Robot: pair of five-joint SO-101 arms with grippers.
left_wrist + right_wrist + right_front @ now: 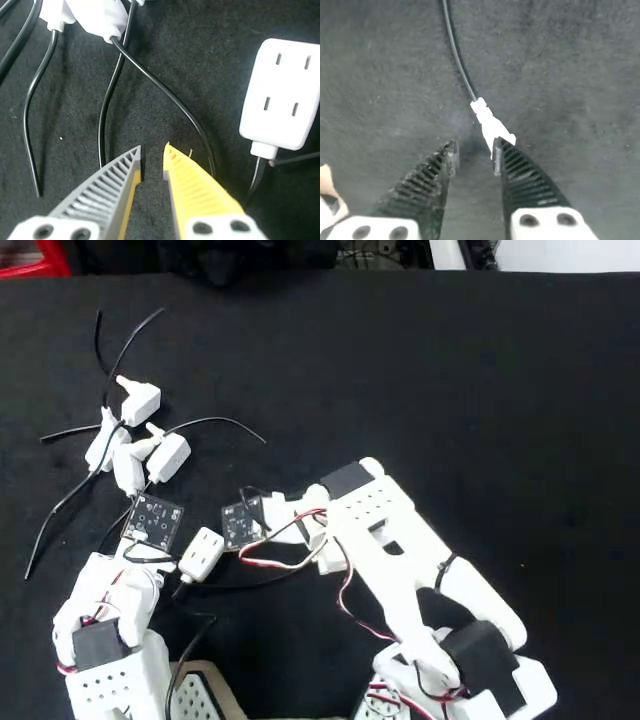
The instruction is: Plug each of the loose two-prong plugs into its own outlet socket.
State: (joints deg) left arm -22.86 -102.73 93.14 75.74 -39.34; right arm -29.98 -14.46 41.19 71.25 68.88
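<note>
Hanging slightly parted and empty, the right gripper (475, 145) is sitting with the plug (492, 129) at one fingertip — closing is risking flicking it away — while the left gripper (152, 150) is hanging likewise near the outlet block (282, 95).

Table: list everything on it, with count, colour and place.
Table: one, black cloth, under everything.
Plugs: four, white with black cords, clustered at the far left.
Lone plug: one, white with a black cord, beside the right gripper; possibly a fifth.
Outlet block: one, white with a black cord, near left; visible sockets empty.
Arms: two, white, at the near edge.
Left gripper: grey and yellow fingers, open, over cords beside the outlet block.
Right gripper: black fingers, open, gripping nothing.
</note>
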